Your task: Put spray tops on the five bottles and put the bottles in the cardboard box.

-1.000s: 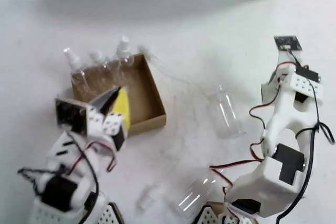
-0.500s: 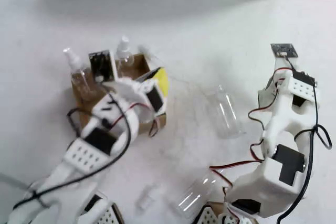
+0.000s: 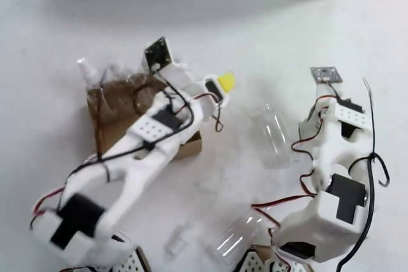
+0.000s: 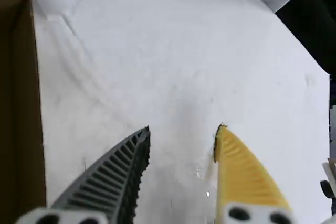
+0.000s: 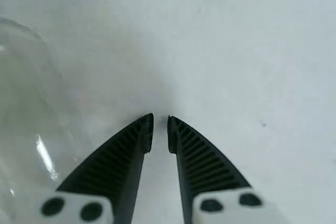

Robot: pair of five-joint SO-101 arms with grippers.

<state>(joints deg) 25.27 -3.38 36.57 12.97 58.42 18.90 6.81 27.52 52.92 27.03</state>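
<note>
Two bottles lie capless: first bottle (image 3: 275, 135) at 3 o'clock from cardboard box (image 3: 111, 119), second bottle (image 3: 234, 237) at 5. Probably light, slippery, squashy; grab middle softly. Left gripper (image 4: 181, 137) wide, empty. Right gripper (image 5: 160, 129) almost closed, empty.

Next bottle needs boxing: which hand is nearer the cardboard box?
Left. The left hand hangs just past a corner of the cardboard box; the right hand is farther across the table, beside the lying bottle.

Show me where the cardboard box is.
High view: the cardboard box sits left of centre on the table, partly under the left arm, with a bottle lying to its right.
</note>
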